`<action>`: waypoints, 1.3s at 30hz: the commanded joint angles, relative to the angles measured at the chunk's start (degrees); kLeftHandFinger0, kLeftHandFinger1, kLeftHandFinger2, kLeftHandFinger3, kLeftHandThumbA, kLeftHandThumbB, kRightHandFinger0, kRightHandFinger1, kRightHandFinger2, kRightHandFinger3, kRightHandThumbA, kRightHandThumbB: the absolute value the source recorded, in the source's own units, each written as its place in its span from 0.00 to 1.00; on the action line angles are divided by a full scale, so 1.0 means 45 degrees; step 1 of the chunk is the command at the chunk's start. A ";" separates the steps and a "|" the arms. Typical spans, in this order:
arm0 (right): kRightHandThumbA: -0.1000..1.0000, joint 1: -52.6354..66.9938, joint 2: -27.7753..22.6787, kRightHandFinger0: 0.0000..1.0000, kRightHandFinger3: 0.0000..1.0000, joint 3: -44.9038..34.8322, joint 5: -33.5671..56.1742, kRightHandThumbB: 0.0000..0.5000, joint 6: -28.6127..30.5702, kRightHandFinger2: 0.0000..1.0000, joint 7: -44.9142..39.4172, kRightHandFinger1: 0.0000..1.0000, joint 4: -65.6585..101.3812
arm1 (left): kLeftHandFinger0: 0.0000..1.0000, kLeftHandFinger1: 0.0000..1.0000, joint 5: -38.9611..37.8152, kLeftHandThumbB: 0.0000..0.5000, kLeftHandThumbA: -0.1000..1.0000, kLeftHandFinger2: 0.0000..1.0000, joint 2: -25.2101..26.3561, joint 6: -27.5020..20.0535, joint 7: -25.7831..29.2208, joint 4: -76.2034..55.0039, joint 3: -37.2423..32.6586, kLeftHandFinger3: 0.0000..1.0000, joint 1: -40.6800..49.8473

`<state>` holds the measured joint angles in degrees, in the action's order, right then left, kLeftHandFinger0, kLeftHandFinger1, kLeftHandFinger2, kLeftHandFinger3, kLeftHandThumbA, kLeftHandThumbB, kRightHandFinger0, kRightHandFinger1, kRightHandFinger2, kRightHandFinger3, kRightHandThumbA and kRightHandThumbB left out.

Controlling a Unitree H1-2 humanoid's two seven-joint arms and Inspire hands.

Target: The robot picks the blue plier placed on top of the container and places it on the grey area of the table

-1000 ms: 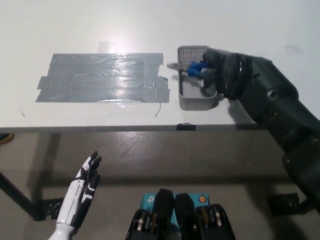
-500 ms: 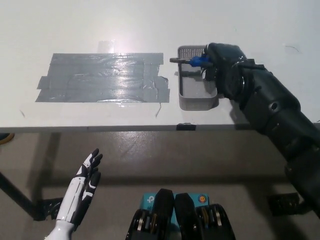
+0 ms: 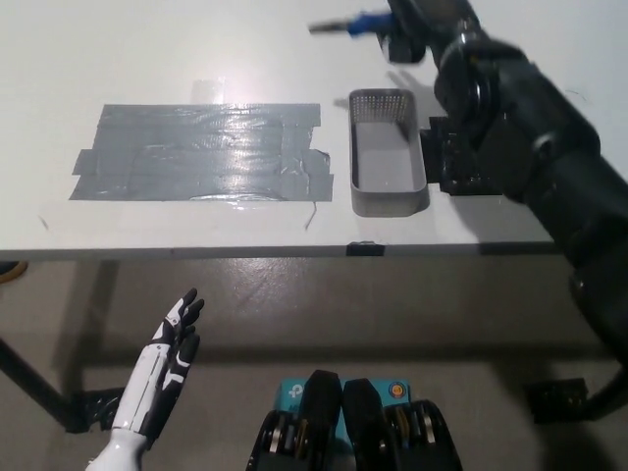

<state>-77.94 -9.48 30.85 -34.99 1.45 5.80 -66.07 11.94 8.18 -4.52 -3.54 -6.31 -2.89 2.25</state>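
Observation:
My black right hand (image 3: 417, 25) is shut on the blue plier (image 3: 361, 23), holding it in the air above the far end of the grey container (image 3: 387, 153). The plier's metal jaws point left, and its blue handles disappear into the hand. The container sits on the white table with nothing visible inside it. The grey taped area (image 3: 201, 152) lies to the container's left. My white left hand (image 3: 169, 348) rests open below the table's front edge at lower left.
The white table (image 3: 196, 49) stretches wide behind the grey tape. Its front edge (image 3: 245, 252) crosses the picture, with floor and a table leg (image 3: 29, 388) below it. My right forearm (image 3: 530, 147) hangs over the table to the right of the container.
My right hand has lifted the blue plier up off the container and away toward the far side. The container now stands with nothing on it. The left hand stayed put.

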 commanded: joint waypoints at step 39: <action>0.91 -0.0517 0.4597 1.00 1.00 -0.0780 0.0581 1.00 -0.0840 1.00 -0.0502 1.00 -0.3117 | 1.00 1.00 0.0560 0.43 1.00 1.00 0.0093 0.0051 -0.0160 -0.0833 -0.0796 1.00 -0.0116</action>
<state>-77.39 11.62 27.99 -33.85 -1.05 6.24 -80.63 13.89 8.14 -3.65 -4.06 -8.20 -6.21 2.39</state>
